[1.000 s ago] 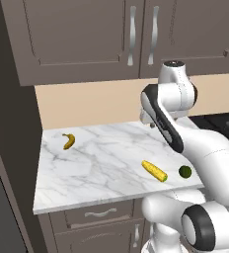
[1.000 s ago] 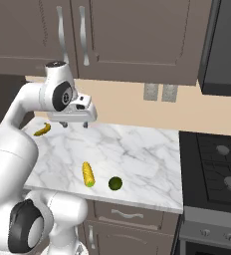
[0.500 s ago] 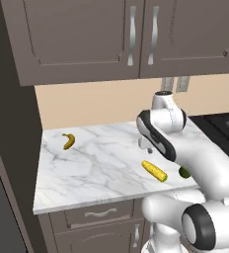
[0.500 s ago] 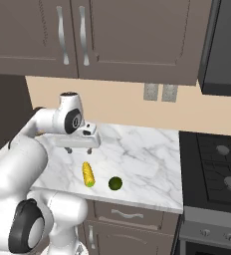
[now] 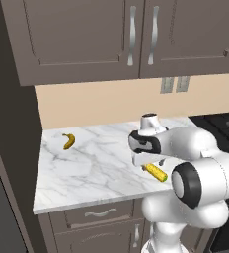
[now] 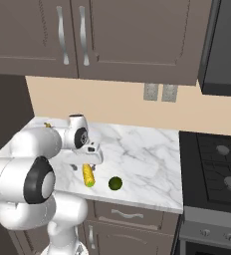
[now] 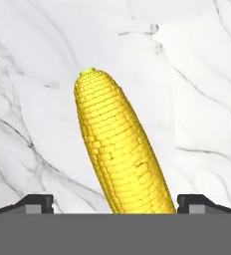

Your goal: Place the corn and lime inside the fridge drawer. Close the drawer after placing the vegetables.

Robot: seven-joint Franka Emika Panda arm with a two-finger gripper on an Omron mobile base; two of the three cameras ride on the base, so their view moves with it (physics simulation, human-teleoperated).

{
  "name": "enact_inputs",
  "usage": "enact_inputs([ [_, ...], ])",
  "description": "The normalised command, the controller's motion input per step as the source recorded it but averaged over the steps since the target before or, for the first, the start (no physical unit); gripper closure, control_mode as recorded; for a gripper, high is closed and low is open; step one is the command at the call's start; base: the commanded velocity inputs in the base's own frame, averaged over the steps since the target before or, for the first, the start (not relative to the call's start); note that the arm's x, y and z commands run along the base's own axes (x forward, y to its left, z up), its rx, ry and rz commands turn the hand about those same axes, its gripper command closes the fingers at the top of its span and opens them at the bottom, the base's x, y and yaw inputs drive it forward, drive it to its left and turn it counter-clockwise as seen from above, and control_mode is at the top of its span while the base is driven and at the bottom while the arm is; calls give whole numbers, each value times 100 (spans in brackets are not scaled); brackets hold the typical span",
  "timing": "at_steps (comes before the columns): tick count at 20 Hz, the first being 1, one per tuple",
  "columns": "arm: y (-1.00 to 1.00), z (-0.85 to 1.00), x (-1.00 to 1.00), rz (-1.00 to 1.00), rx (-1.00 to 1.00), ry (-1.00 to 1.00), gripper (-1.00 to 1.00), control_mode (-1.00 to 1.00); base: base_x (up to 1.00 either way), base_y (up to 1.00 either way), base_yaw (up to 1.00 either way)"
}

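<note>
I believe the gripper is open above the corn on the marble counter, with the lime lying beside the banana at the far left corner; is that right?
Not quite: the lime lies beside the corn near the counter's front edge, as the right base view shows. The banana is alone at the far left. The gripper is indeed open above the corn.

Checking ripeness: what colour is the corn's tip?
Greenish, on the yellow corn; clearest in the hand view.

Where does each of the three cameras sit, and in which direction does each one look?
Left base view: behind the arm to its left, looking forward and down at the marble counter, banana and corn; white arm at lower right.
Right base view: behind to its right, same counter, corn, lime and stove; arm at lower left.
Hand view: on the hand, looking down at the corn between the open gripper tips.
All views share the corn.
</note>
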Motion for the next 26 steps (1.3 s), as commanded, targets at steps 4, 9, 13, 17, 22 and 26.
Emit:
enact_inputs([
  [4,-10,-60,31,1,1,6,-100,-100,0,0,0],
  [9,-12,-42,9,1,1,0,-100,-100,0,0,0],
  [13,-1,-36,0,2,3,0,100,-100,0,0,0],
  [17,0,-3,-15,0,4,0,100,-100,0,0,0],
  [22,-6,48,-37,6,7,0,100,-100,0,0,0],
  [26,4,100,-74,17,0,0,100,-100,0,0,0],
])
